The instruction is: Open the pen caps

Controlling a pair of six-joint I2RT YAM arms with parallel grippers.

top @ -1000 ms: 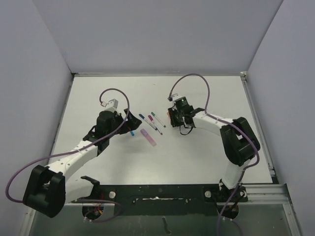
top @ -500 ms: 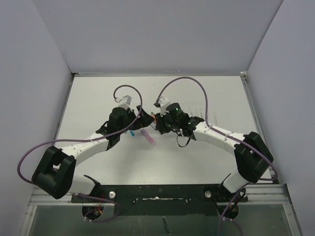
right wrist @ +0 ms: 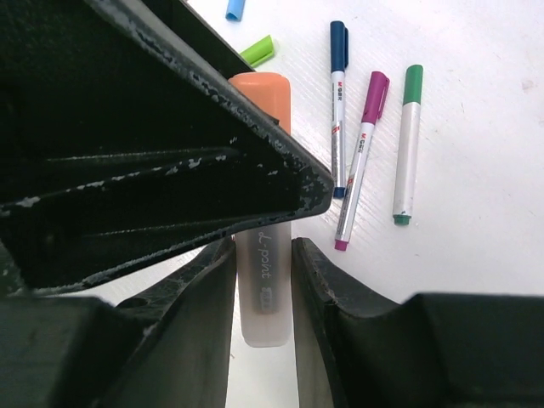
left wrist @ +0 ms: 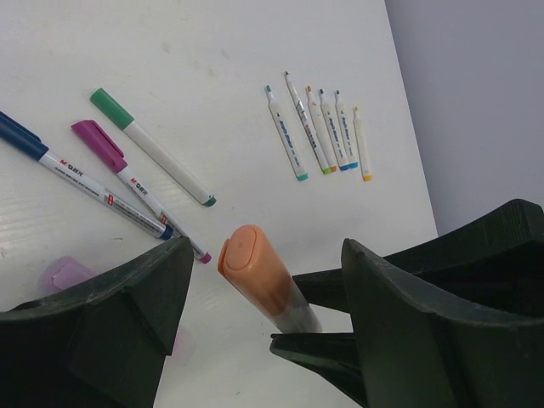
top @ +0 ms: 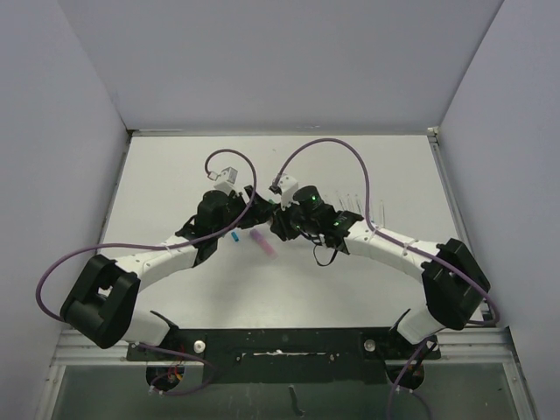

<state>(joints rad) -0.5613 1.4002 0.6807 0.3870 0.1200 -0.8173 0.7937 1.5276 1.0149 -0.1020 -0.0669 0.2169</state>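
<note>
Orange cap: where is it?

On its pen, held up off the surface where the two arms meet. The right gripper is clamped on the barrel. The left gripper has its fingers apart, one on each side of the cap, and the left wrist view shows a gap on both sides.

So that one is not open.

No. By the look of it, the left fingers must close on the cap before any pull.

What is done?

A row of six pens lies at the far side with bare tips, and a blue cap and a green cap lie loose.

And what is left?

Three thin pens lie side by side with caps on: the blue pen, the magenta pen and the green pen. By that count the task is past halfway, though the arms may hide more.
</note>
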